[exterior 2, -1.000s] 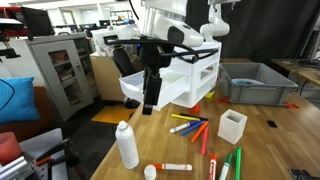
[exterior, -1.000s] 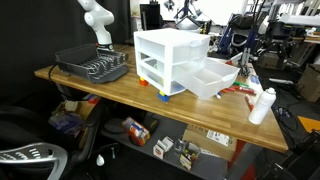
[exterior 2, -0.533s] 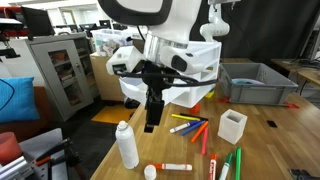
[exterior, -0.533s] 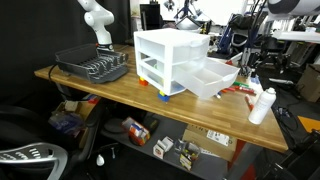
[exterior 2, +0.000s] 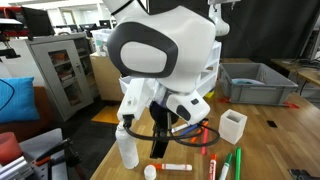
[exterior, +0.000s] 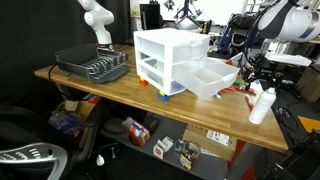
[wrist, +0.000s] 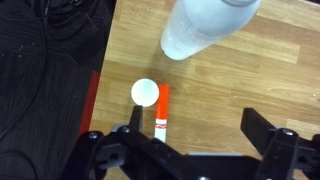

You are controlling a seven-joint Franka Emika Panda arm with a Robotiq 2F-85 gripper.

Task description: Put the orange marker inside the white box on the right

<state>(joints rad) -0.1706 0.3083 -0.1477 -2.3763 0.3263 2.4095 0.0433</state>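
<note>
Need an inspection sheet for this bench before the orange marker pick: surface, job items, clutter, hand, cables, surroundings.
Surface: wooden table, crowded at the arm's end.
Job's things: orange marker lies flat, not gripped; white box open-topped, beside the drawer unit.
Clutter: white bottle upright near the marker; loose markers; small white cup; dish rack; grey bin.
Hand: hand open, above the marker, touching nothing.
Cables: some seem to hang under the table edge.
Surroundings: lab room, metal cabinet, second arm behind the rack.
</note>
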